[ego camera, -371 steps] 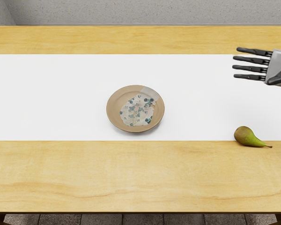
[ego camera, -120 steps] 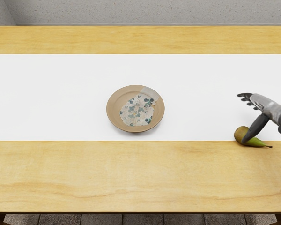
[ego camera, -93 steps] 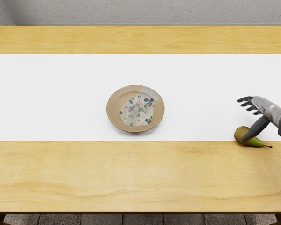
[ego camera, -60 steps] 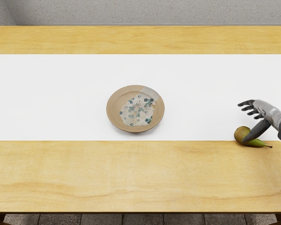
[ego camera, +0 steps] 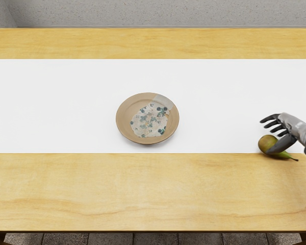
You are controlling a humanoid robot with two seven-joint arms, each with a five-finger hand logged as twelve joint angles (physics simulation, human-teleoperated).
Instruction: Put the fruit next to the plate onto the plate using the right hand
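A green-brown pear [ego camera: 268, 144] lies on its side at the far right, where the white runner meets the wooden table front, its stem pointing right. My right hand [ego camera: 276, 133] hangs just over it, thumb laid across the pear's top and the other fingers curled above, not closed around the fruit. The brown plate [ego camera: 126, 125] with a floral centre sits in the middle of the runner, well left of the pear. The left arm is out of view.
A white runner [ego camera: 66, 102] crosses the wooden table [ego camera: 143, 194] from left to right. The table's front edge runs along the bottom of the picture, a grey wall along the top.
My right hand has come down from the upper right onto the pear and its fingers have curled inward. The pear has shifted slightly to the right.
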